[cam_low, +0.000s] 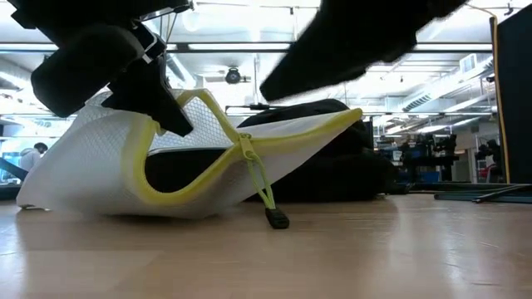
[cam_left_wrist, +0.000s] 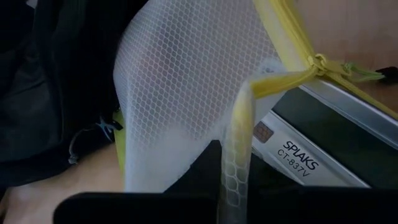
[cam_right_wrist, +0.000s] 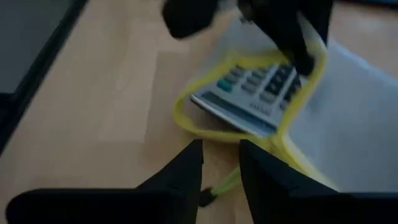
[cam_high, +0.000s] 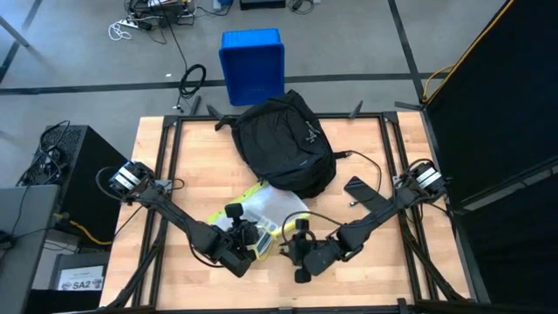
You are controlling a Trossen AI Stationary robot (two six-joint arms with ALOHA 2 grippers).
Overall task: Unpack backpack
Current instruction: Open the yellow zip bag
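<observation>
The black backpack [cam_high: 283,144] lies on the table's far middle. In front of it is a white mesh pouch [cam_high: 272,208] with a yellow zip rim, its mouth open. A grey calculator [cam_right_wrist: 252,93] lies inside the mouth. My left gripper [cam_high: 247,237] is shut on the pouch's rim at its near end. My right gripper [cam_high: 296,250] hovers just to the right of it, fingers slightly apart [cam_right_wrist: 221,165], pointing at the mouth and touching nothing. The pouch's zip pull [cam_low: 277,218] hangs down onto the table. My left gripper pinches the yellow-trimmed rim [cam_left_wrist: 239,143] of the pouch's open mouth between its two fingers. The fingers [cam_low: 166,108] come from above, slanting down. That side of the pouch is raised and the mouth gapes. The pouch's underside [cam_low: 125,203] rests on the table.
A flat black object [cam_high: 360,187] lies on the table right of the backpack, near the right arm. A blue plastic bin [cam_high: 253,65] stands on the floor beyond the table's far edge. Bare wood shows along the near edge [cam_high: 375,279] and at the left [cam_high: 187,166].
</observation>
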